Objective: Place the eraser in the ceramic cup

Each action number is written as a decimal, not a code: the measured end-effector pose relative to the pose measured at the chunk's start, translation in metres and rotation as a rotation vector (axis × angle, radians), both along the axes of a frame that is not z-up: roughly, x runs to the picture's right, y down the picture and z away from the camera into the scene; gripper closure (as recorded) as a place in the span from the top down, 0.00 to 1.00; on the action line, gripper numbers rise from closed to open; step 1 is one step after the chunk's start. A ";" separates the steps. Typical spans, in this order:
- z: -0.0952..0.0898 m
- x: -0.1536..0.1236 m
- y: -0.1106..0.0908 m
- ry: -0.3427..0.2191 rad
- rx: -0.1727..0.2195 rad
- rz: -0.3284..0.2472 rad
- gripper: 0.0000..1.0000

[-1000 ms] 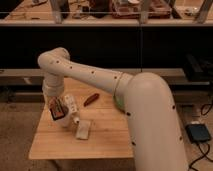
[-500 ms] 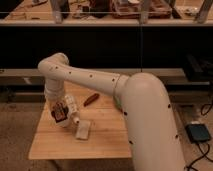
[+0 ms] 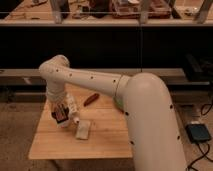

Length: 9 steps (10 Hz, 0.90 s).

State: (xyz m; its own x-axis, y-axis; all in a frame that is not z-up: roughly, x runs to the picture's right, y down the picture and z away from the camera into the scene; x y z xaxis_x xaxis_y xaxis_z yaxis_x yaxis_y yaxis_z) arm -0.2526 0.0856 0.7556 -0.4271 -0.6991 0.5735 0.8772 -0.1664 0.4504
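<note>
My gripper [image 3: 62, 114] hangs from the white arm over the left part of the wooden table [image 3: 107, 142]. It is partly open and still opening, above the table top. The whitish ceramic cup [image 3: 73, 105] stands right beside the gripper on its right, touching or nearly touching it. The arm hides part of the cup.
A pale flat slab [image 3: 83, 129] lies on the table just right of and below the gripper. A slim reddish-brown stick [image 3: 91, 99] lies further back. A green bowl [image 3: 118, 103] is mostly hidden behind the arm. A dark shelf unit stands behind the table.
The gripper has shifted slightly right and down, beside the cup. The other objects have not moved.
</note>
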 end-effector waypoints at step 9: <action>-0.008 0.035 -0.037 0.053 0.028 0.105 0.80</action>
